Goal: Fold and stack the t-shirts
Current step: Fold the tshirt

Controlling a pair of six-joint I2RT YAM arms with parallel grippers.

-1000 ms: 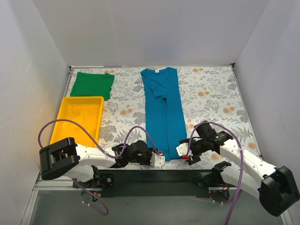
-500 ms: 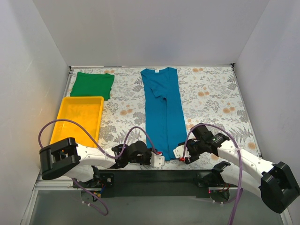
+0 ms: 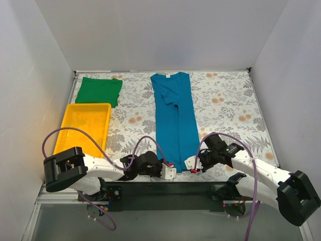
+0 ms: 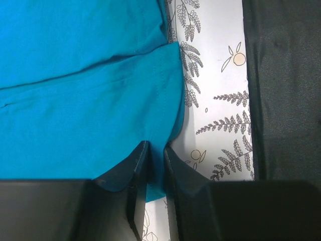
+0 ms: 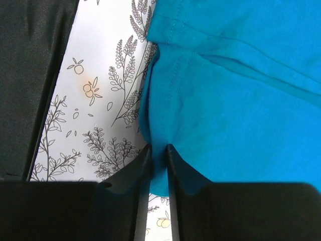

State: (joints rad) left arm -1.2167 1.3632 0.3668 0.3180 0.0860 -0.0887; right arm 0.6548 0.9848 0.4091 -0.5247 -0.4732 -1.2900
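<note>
Two teal t-shirt [image 3: 173, 115] hem corners pinched inside left claw [image 4: 155, 150], right claw [image 5: 159, 149].

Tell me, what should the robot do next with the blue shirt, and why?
Probably lift both corners together and carry them toward the collar. The left tool and right tool each pinch a near corner of the blue shirt, which lies long and flat.

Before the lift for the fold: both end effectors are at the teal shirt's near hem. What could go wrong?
1. The left end effector and right end effector each pinch only a corner of the teal t-shirt hem; it may slip out on lifting.
2. The shirt lies folded in layers; a pinch may catch only one, and the fold could open.
</note>
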